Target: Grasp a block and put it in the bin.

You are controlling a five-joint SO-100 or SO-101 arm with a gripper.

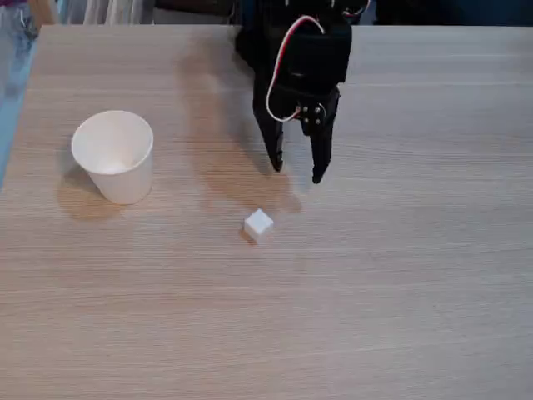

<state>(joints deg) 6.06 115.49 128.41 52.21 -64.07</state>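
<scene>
A tiny white cube, the block [259,225], lies on the wooden table near the middle of the fixed view. A white paper cup, the bin [115,156], stands upright to its left with its mouth open and nothing visible inside. My black gripper [296,172] hangs behind and slightly right of the block, fingers pointing down toward the table. Its fingers are spread apart with a gap between the tips and nothing held. The block sits a short way in front of the fingertips, apart from them.
The light wooden table [400,292] stretches wide around the block. A red and white cable [279,75] loops over the arm's front. The table's left edge runs past the cup, with a blue strip beyond it.
</scene>
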